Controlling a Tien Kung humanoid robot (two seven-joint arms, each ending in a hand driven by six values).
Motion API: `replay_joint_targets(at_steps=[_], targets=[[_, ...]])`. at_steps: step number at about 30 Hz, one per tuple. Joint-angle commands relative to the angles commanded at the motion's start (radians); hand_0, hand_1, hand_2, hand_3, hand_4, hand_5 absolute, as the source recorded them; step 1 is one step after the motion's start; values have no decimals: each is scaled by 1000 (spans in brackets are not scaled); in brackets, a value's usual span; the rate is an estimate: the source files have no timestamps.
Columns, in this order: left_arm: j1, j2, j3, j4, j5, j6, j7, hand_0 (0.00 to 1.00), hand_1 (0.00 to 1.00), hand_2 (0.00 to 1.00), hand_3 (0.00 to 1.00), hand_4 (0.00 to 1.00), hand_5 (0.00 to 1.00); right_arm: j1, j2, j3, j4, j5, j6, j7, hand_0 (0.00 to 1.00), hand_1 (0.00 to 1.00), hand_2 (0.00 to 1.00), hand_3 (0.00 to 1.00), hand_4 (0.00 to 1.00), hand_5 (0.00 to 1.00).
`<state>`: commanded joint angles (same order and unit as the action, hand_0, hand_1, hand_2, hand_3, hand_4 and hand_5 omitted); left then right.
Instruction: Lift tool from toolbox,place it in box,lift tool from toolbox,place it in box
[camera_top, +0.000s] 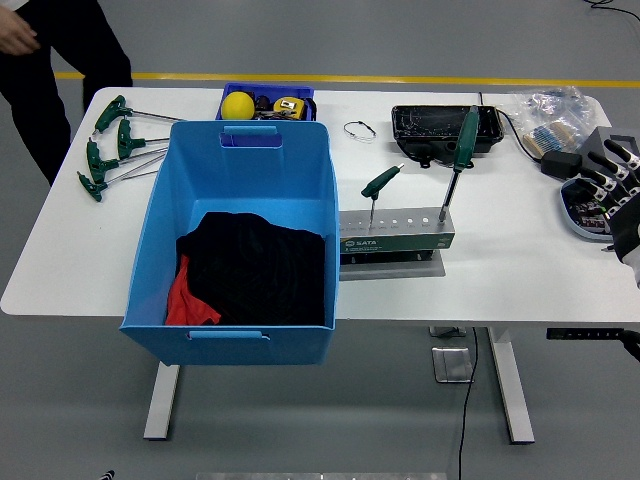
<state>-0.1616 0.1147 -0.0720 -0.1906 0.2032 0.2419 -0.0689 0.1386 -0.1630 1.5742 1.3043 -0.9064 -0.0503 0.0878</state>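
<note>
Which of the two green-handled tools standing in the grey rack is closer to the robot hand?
The tall screwdriver at the rack's right end; the short T-handled tool stands further left, away from the right robot hand.

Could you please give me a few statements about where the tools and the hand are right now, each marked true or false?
1. Two tools stand in the grey rack. True: a short one and a tall one.
2. The blue bin holds a green-handled tool. False: only black and red cloth shows inside.
3. The right hand grips the tall tool. False: it is open at the table's right edge, apart from the rack.
4. Several green-handled tools lie left of the bin. True.
5. The left hand rests on the bin's rim. False: it is not in view.
</note>
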Motion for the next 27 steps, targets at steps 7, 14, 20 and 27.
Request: replay_joint_targets(at_steps=[7,14,20,27], targets=[[-2,-2,21,0,-30,3,-8,797,846,872,768,755,708,2,2,0,1,-17,-5,11,712,641,741,767,998,914],[0,-3,43,1,-58,4,-17,796,847,869,768,754,704,0,7,4,2,-33,-34,48,727,683,780,796,998,912],[-6,-2,72,1,-94,6,-25,796,845,869,765,751,701,6,8,6,4,-29,-47,71,749,720,812,822,998,909],[-8,-3,44,2,-76,7,-22,798,844,867,762,748,697,7,11,7,3,-48,-53,81,749,728,813,825,998,911]])
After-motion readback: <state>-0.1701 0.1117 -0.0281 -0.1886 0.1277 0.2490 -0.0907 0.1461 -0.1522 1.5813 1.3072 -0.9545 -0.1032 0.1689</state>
